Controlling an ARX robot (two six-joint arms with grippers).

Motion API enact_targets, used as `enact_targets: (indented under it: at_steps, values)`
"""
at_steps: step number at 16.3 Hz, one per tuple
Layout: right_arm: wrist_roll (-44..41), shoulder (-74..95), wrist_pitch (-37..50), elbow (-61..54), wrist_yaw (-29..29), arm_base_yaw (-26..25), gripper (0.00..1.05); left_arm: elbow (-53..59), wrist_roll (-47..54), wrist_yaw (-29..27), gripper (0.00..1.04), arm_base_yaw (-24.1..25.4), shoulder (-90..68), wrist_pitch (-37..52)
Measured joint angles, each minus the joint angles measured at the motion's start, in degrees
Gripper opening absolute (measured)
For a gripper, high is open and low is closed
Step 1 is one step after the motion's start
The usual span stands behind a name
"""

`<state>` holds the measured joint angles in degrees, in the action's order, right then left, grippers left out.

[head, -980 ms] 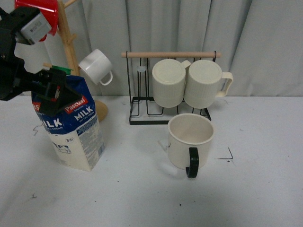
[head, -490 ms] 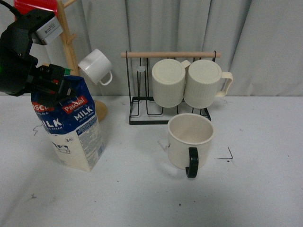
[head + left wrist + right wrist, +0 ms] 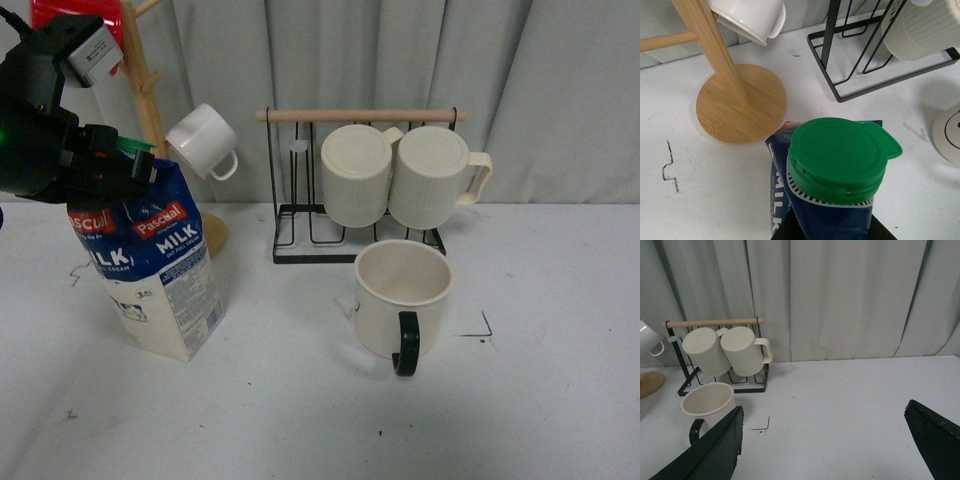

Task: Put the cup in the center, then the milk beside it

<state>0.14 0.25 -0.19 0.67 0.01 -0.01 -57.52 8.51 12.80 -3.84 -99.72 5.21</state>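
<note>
Much of the milk carton's top hides behind the left pincer; it is closed on the carton. Blue-white with a green cap, the carton stands on the desk at 9 o'clock from the cup. Wide open and empty is the right pincer.

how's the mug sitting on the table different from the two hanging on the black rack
The cup stands upright on the table, mouth up; the ribbed mugs hang upside down on the rack. The cup is smooth with a dark handle; the ribbed mugs are grooved with cream handles. Both are cream.
</note>
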Motion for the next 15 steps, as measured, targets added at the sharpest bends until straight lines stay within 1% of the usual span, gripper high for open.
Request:
enact_targets:
  at_steps: [2, 3, 5, 7, 10, 14, 15]
  values:
    - [0.0, 0.0, 0.0, 0.0, 0.0, 0.0, 0.98, 1.1, -2.0, -2.3, 0.04, -1.1, 1.6, 0.3]
    - [0.0, 0.0, 0.0, 0.0, 0.0, 0.0, 0.98, 2.3, -4.0, -4.6, 0.04, -2.4, 3.8, -0.1]
    - [0.0, 0.0, 0.0, 0.0, 0.0, 0.0, 0.98, 3.5, -8.3, -9.0, 0.04, -6.0, 8.8, -0.1]
    - [0.0, 0.0, 0.0, 0.0, 0.0, 0.0, 0.98, 3.5, -11.5, -13.3, 0.04, -10.9, 12.0, 1.4]
    - [0.0, 0.0, 0.0, 0.0, 0.0, 0.0, 0.98, 3.4, -15.9, -20.0, 0.04, -16.2, 10.1, 0.7]
    - [0.0, 0.0, 0.0, 0.0, 0.0, 0.0, 0.98, 2.7, -18.7, -27.8, 0.04, -19.7, 5.8, 0.8]
    - [0.0, 0.0, 0.0, 0.0, 0.0, 0.0, 0.98, 1.9, -19.0, -28.5, 0.04, -20.5, 5.0, 1.2]
